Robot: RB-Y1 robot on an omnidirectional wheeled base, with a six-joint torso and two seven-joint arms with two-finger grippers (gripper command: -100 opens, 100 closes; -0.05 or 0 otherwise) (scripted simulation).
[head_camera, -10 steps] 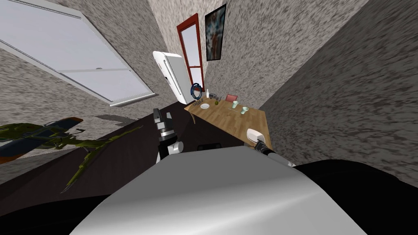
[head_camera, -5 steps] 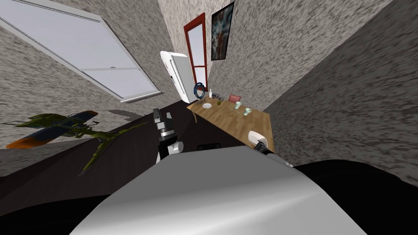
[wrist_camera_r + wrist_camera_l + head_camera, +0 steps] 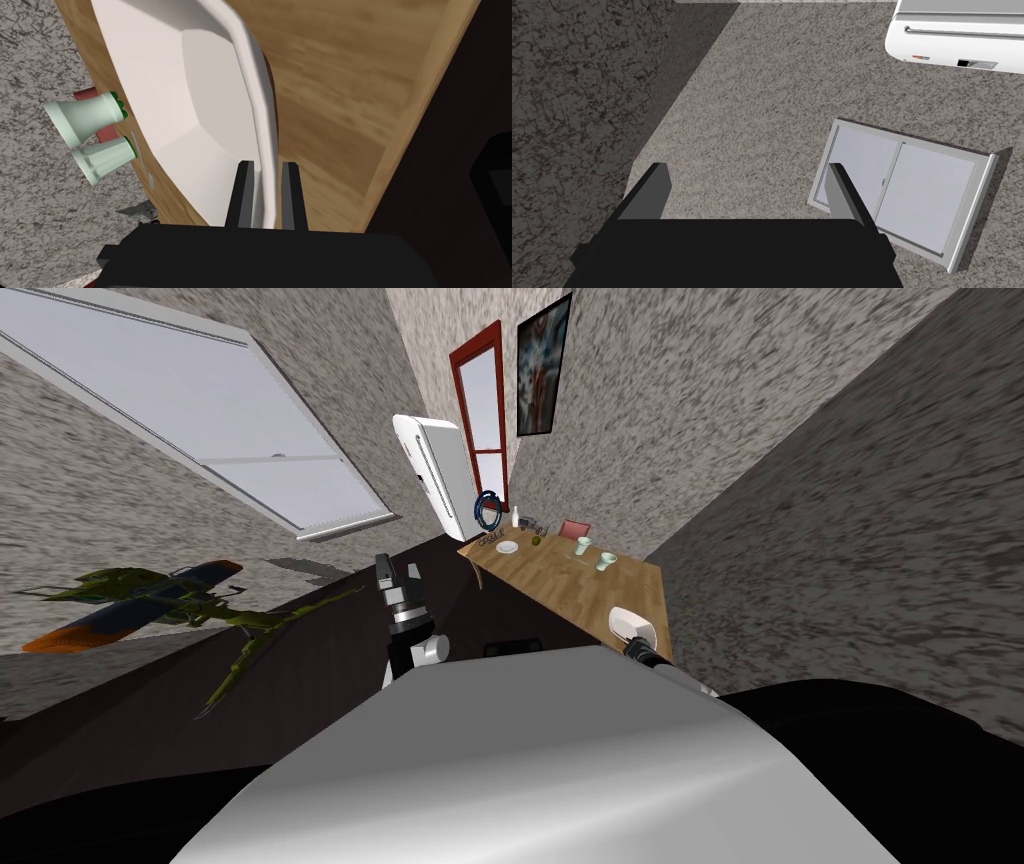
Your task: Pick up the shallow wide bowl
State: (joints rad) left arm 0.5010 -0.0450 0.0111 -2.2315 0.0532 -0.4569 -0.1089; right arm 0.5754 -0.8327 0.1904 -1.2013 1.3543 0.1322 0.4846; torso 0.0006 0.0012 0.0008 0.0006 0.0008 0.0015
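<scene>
white bowl point(image 3: 200, 110) rim clamped in right gripper point(image 3: 267, 170), over wooden table point(image 3: 350, 75)

Shallow bowl point(image 3: 200, 115): plain white. Table point(image 3: 350, 75): honey-brown, streaky wood grain. Two cups point(image 3: 583, 546) at one o'clock: pale mint green. Wall point(image 3: 760, 438): grey, mottled black. Fridge point(image 3: 437, 483) at twelve o'clock: white, beside a red window frame point(image 3: 476, 343).

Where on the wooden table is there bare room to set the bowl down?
The table is bare from the two pale green cups to its near edge, where the right gripper holds the white bowl. Its far end is crowded: small plate, bottle, other small things.
</scene>
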